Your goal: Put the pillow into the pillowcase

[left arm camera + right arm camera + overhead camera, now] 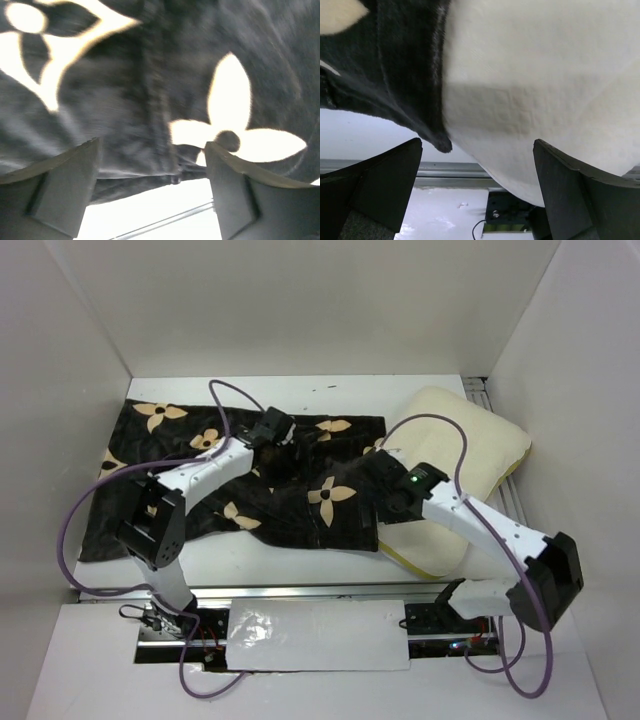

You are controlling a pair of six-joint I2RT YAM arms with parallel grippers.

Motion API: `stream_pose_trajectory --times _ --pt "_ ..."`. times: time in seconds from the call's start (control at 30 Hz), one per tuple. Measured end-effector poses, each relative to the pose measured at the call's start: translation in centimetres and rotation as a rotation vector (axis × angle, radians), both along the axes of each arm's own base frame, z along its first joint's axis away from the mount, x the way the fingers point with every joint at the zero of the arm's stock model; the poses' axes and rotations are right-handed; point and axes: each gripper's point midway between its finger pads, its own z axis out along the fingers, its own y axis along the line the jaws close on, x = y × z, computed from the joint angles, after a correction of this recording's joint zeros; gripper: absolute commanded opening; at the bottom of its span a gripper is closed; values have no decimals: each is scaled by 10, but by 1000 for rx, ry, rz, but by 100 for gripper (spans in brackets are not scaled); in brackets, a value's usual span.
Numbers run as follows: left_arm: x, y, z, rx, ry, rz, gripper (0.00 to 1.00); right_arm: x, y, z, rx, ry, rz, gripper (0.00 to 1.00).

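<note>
The dark pillowcase (250,490) with tan flowers lies flat across the left and middle of the table. The cream pillow (470,465) lies at the right, its left end against the pillowcase's right edge. My left gripper (290,448) hovers over the back middle of the pillowcase. In the left wrist view this left gripper (152,165) is open, with the hem of the pillowcase (150,100) just beyond its fingers. My right gripper (385,510) is at the seam between the two. Seen from the wrist, the right gripper (477,170) is open above the pillow (545,75) and the pillowcase (395,75).
An aluminium rail (300,592) runs along the table's near edge, with a white plate (315,635) in front of it. Another rail (505,490) lines the right side. White walls enclose the table. Purple cables (75,530) loop off both arms.
</note>
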Motion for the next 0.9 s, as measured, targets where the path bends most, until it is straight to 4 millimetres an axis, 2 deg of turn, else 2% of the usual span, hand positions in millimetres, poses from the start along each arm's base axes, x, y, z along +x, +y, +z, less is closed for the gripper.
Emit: stream_pose_trajectory --times 0.1,0.2,0.3,0.33,0.37,0.47,0.67,0.77,0.9 --pt "-11 -19 -5 -4 12 -36 82 -4 -6 8 39 -45 -23 99" --pt "-22 -34 -19 14 38 -77 78 -2 -5 18 105 -111 -28 99" --pt "-23 -45 -35 51 62 -99 68 0 -1 15 130 -129 -10 99" --pt "-23 -47 -41 66 73 -102 61 -1 0 10 123 -117 2 99" --pt "-23 -47 -46 73 81 -101 59 -2 1 7 114 -108 10 99" --pt "-22 -35 -62 90 127 -73 52 -6 7 -7 70 -70 46 99" --pt "-10 18 -82 109 200 71 52 -1 6 -48 -64 10 50 100" --pt "-5 28 -82 112 197 99 51 1 3 -60 -105 30 28 100" --pt "-2 34 -84 111 205 118 48 2 0 -67 -120 41 -10 99"
